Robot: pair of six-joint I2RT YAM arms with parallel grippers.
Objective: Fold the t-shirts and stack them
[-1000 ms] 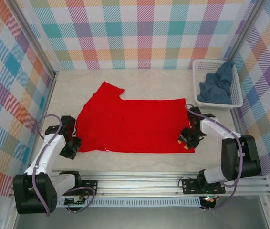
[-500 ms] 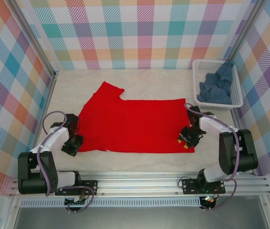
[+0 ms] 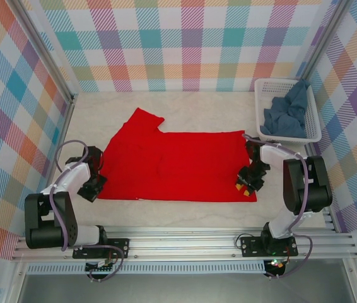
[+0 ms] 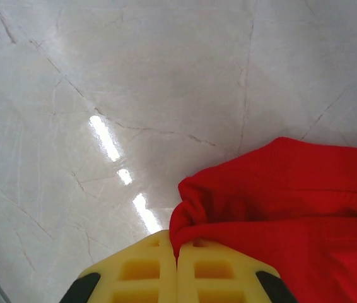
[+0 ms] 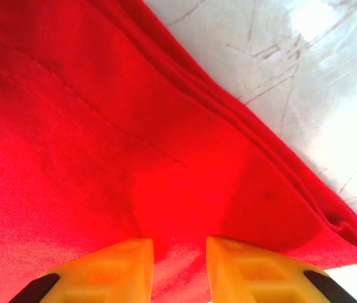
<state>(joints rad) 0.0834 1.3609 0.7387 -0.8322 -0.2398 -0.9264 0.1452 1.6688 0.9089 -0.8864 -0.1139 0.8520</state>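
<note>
Top view: a bright red cloth t-shirt [image 3: 172, 165] lies spread flat at the centre of the pale marble-patterned table [image 3: 191, 104], one sleeve pointing toward the upper left of the frame. A crumpled dusty blue-grey t-shirt [image 3: 286, 117] sits in a white plastic lattice basket [image 3: 258, 88] at the upper right, well apart from the red one, with part of it draped over the basket's far right corner. The left gripper [image 3: 96, 187] is low on the table at the red shirt's lower-left corner; the right gripper [image 3: 248, 183] is at its lower-right corner. Left wrist view: the left gripper [image 4: 177, 243] has its yellow fingers [image 4: 134, 273] pressed together at the bottom of the frame, with a rolled edge of red cloth [image 4: 279, 208] nipped between their tips and bare marble above and to the left. Right wrist view: the right gripper [image 5: 178, 249] has its yellow fingers [image 5: 112, 268] standing narrowly apart at the bottom edge – red cloth [image 5: 103, 126] fills the gap and puckers up from it, but the jaws are not clamped on a fold. The shirt's layered hem runs diagonally toward the lower right of that frame, with marble beyond it.
</note>
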